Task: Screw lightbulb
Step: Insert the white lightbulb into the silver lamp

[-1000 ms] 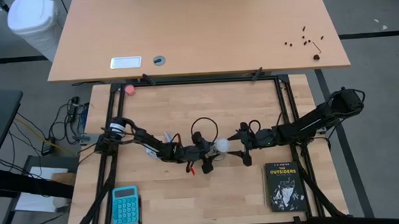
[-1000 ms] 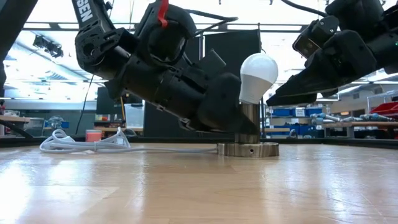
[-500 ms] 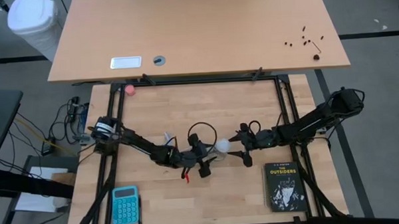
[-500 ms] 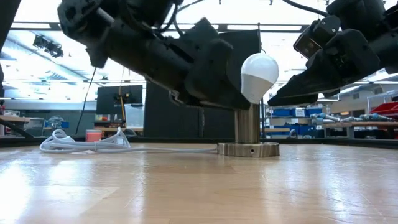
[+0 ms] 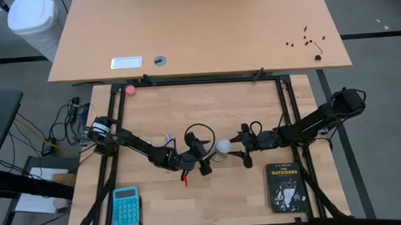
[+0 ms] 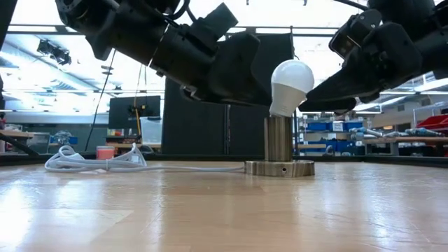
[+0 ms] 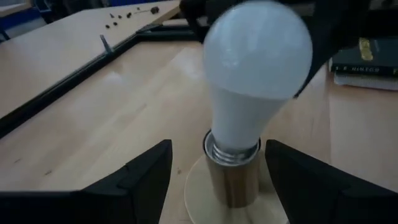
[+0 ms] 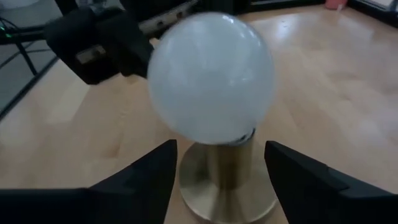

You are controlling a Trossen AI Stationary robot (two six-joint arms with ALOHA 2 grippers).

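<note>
The bulb [image 6: 291,85] sits slightly tilted in its socket [image 6: 278,148] mid-counter [image 5: 187,106], with the left claw [image 5: 203,162] and right claw [image 5: 236,149] on opposite sides, both spread wide and gripping nothing, likely poised to turn it.

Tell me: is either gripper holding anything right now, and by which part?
Nothing is held. Both grippers are open around the lightbulb, which sits tilted in the socket, fingers clear of it.

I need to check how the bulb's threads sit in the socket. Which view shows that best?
The left wrist view: the lightbulb tilts, its threads showing above the socket. The low view shows its profile, the right wrist view mainly the globe, the high view a small dot.
</note>
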